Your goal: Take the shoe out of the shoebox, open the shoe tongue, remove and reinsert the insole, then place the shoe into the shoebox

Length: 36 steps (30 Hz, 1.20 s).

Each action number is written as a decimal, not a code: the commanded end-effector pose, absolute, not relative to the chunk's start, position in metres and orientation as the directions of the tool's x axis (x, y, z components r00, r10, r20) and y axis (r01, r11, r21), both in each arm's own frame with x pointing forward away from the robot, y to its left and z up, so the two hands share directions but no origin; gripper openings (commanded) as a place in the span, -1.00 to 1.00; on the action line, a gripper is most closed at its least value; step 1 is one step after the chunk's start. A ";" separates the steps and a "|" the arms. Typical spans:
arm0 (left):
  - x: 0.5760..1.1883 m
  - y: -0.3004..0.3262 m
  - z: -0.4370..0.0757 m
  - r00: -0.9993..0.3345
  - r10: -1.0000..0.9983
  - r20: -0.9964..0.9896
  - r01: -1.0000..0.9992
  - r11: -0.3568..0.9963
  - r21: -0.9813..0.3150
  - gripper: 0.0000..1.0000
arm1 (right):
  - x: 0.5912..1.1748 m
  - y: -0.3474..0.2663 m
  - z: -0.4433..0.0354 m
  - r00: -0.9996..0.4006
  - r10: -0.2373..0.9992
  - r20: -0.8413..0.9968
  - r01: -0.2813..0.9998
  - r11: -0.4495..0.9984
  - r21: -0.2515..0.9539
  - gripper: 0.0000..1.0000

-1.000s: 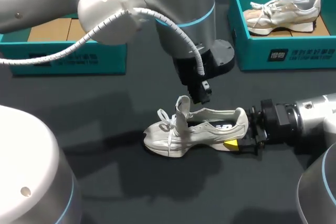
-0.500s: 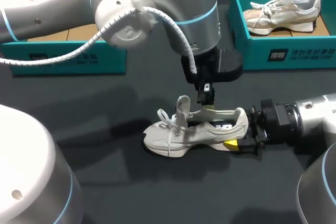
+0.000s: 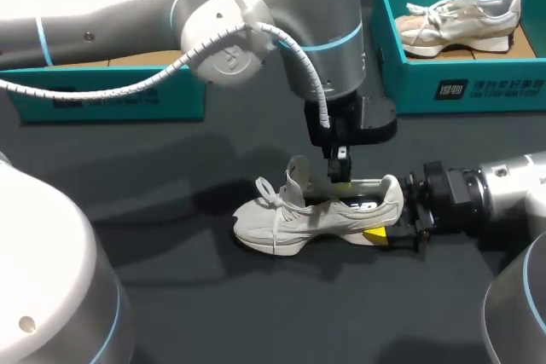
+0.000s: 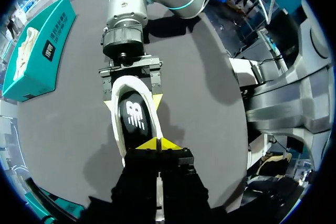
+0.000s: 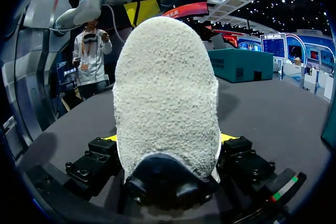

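The shoe (image 3: 320, 215) stands on its sole on the dark table (image 3: 213, 296), outside both boxes. We judge it light, with a soft upper that buckles under a pinch and a pebbled foam sole that gives a little but does not slip. The stiff heel is the sound place to clamp. Our right gripper (image 3: 388, 226) holds it there, a finger on each side of the heel.

Inside the shoe, the insole (image 4: 135, 116) looks thin and floppy. It would best be pinched at an edge and peeled up gently, or it may fold. Our left gripper (image 3: 340, 178) hangs at the shoe's opening, just behind the raised tongue (image 3: 297, 172), with its yellow tips pressed together. We cannot tell whether they nip the insole.

Well behind the shoe's heel sits a teal shoebox (image 3: 409, 83) with a second shoe (image 3: 461, 19) in it. Another teal box (image 3: 128, 95) lies behind the toe end.

As for writing, there is a white logo on the insole's dark heel patch. Each box front carries a black label, too small for us to make out.
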State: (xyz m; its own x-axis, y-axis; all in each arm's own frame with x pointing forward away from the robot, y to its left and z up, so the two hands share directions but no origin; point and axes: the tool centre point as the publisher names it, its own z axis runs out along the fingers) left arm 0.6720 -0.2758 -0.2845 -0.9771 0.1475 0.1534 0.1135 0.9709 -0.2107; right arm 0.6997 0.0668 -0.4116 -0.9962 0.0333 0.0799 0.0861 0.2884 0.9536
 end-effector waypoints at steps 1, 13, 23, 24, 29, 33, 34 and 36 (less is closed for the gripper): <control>0.675 -0.296 -0.305 -0.974 0.146 0.175 0.115 0.978 -0.176 -1.00 | 0.699 0.067 -0.411 -0.996 0.033 0.080 0.086 0.292 0.953 -1.00; 0.678 -0.305 -0.322 -0.975 0.132 0.181 0.102 0.981 -0.167 -1.00 | 0.699 0.067 -0.411 -0.996 0.033 0.080 0.086 0.292 0.953 -1.00; 0.686 -0.303 -0.354 -0.968 0.082 0.237 0.047 0.988 -0.148 -1.00 | 0.699 0.067 -0.411 -0.996 0.033 0.080 0.086 0.292 0.953 -1.00; 0.686 -0.301 -0.357 -0.967 0.079 0.243 0.044 0.988 -0.146 -1.00 | 0.699 0.067 -0.411 -0.996 0.033 0.080 0.086 0.292 0.953 -1.00; 0.679 -0.286 -0.360 -0.963 0.067 0.261 0.032 0.990 -0.137 -1.00 | 0.699 0.067 -0.411 -0.996 0.033 0.080 0.086 0.292 0.953 -1.00; 0.672 -0.275 -0.362 -0.960 0.073 0.271 0.038 0.991 -0.131 -1.00 | 0.699 0.067 -0.411 -0.996 0.033 0.080 0.086 0.292 0.953 -1.00; 0.670 -0.272 -0.362 -0.959 0.076 0.272 0.042 0.991 -0.130 -1.00 | 0.699 0.067 -0.411 -0.996 0.033 0.080 0.086 0.292 0.953 -1.00; 0.667 -0.268 -0.362 -0.960 0.084 0.268 0.051 0.990 -0.129 -1.00 | 0.699 0.067 -0.411 -0.996 0.033 0.080 0.086 0.292 0.953 -1.00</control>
State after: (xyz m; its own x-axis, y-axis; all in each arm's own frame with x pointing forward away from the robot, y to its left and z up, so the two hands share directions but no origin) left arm 0.6721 -0.2787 -0.3652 -0.9565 0.0825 0.2797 0.0516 0.9919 -0.1160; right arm 0.6996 0.0669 -0.4116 -0.9963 0.0330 0.0796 0.0858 0.2884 0.9537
